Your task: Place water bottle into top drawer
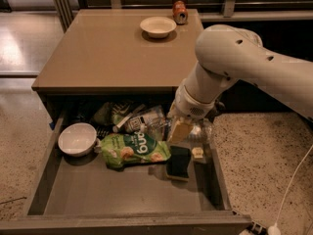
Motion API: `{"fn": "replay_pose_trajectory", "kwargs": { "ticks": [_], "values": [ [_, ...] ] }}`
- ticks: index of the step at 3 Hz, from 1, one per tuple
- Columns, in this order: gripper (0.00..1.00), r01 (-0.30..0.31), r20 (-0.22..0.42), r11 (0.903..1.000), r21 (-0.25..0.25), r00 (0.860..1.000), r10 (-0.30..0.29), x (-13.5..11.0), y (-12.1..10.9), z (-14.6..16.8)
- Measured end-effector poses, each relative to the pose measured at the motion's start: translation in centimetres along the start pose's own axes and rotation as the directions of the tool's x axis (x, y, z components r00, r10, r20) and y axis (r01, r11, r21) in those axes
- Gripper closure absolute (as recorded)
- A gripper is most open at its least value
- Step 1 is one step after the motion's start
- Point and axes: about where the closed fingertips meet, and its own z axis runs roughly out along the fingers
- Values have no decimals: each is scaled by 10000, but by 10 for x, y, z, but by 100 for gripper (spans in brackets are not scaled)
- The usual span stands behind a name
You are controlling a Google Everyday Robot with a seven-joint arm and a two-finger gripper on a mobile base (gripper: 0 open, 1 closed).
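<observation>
**A:** The end effector hangs low in the top drawer, at its rear, on the viewer's right. I cannot tell whether it grips anything.

**B:** And the water bottle?

**A:** In the drawer, right against it. There are two bottles, counting the labelled bottle. One white bowl, one green bag and one dark sponge lie inside too.

**B:** Up top?

**A:** One cream bowl and one can on the tan worktop. The floor is speckled.

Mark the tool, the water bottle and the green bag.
tool [178,130]: camera view, tan lower end, over top drawer [122,195] right rear.
water bottle [202,132]: camera view, clear crinkled body beside tool.
green bag [137,151]: camera view, middle of printed face.
</observation>
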Motion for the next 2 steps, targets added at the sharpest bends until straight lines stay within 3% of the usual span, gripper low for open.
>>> {"fn": "replay_pose_trajectory", "kwargs": {
  "ticks": [2],
  "values": [
    [100,157,773,9940,-1083,9970,-73,-8,24,60]
  ]
}}
